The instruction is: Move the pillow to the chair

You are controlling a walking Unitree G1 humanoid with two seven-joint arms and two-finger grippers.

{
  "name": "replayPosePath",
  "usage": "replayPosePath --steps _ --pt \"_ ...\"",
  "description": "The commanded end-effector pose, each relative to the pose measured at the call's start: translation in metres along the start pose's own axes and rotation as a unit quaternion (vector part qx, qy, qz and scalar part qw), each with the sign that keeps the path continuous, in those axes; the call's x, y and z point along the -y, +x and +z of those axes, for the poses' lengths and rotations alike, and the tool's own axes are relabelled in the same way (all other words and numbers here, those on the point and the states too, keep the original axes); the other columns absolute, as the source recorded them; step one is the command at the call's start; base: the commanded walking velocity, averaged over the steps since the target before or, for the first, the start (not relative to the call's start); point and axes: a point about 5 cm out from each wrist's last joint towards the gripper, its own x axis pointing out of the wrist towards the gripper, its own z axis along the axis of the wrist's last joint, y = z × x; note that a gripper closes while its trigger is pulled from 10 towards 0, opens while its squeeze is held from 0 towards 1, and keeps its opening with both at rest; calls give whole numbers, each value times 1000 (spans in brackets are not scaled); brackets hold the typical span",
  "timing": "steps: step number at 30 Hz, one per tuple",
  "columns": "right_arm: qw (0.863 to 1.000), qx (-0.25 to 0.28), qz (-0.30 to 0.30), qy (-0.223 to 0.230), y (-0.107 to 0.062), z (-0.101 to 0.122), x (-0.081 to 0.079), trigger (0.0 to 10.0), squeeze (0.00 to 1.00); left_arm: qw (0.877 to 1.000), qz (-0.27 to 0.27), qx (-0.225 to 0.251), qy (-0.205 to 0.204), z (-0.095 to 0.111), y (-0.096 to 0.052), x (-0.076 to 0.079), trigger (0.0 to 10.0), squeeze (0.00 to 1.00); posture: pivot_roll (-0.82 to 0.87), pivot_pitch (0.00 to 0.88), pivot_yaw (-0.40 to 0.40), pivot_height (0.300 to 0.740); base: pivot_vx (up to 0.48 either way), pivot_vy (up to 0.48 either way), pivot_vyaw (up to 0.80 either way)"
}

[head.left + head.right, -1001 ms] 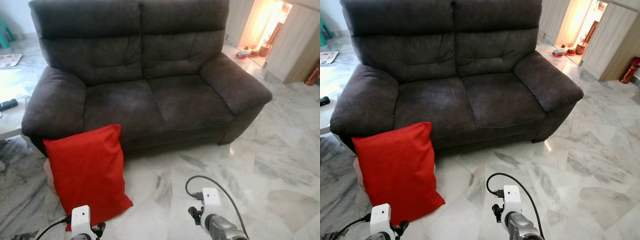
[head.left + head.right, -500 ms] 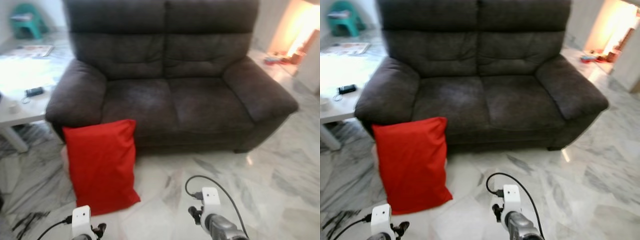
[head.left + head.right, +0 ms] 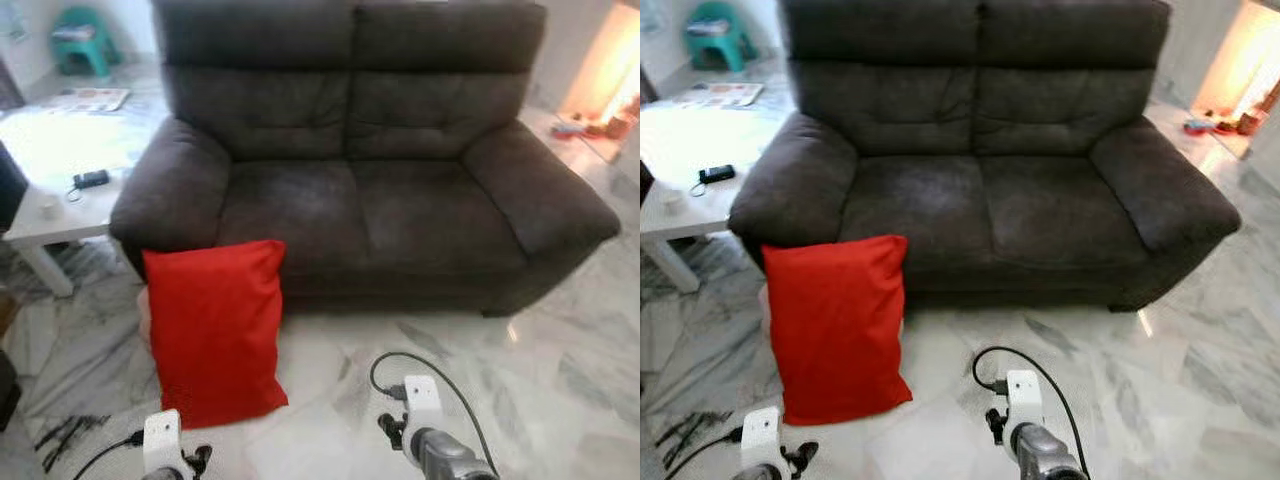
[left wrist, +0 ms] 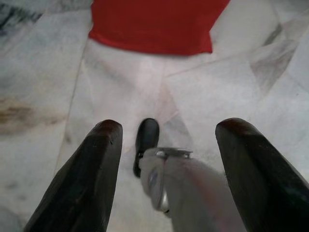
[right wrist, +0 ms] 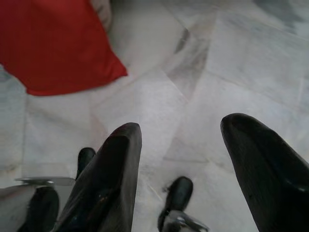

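Observation:
A red pillow (image 3: 215, 335) stands on end on the marble floor, leaning against the front of a dark grey two-seat sofa (image 3: 400, 200) below its left armrest. My two arms hang low at the bottom of the eye views, the left arm (image 3: 162, 448) just in front of the pillow and the right arm (image 3: 425, 445) further right. In the left wrist view my left gripper (image 4: 172, 126) is open above the floor, with the pillow's bottom edge (image 4: 154, 24) ahead of it. My right gripper (image 5: 182, 125) is also open, with a pillow corner (image 5: 48, 43) off to one side.
A white low table (image 3: 40, 215) stands left of the sofa with a small dark device (image 3: 90, 179) on it. A teal stool (image 3: 80, 40) is at the far left back. Dark veins show in the marble floor near the pillow. Open marble floor (image 3: 560, 380) spreads to the right.
The camera has turned left, so sofa and pillow sit further right in the picture and more of the table shows. The pillow keeps its place against the sofa. Both arms hang as before.

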Motion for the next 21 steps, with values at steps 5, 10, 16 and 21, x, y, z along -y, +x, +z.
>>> replayPosePath --steps 5,10,16,21 --pt "1000 3 -6 14 0 0 2 10000 0 1000 -2 4 -2 3 1 2 10000 0 101 0 -55 740 240 0 0" --pt "1000 3 -1 4 0 0 2 10000 0 1000 -2 4 -2 3 1 2 10000 0 101 0 -55 740 243 0 0" --pt "1000 3 -3 4 0 0 2 10000 0 1000 -1 5 -1 3 1 2 10000 0 100 0 -55 740 262 0 667" --pt "1000 3 -10 12 0 0 3 10000 0 1000 -1 4 1 3 1 2 10000 0 99 0 -56 740 281 0 0"
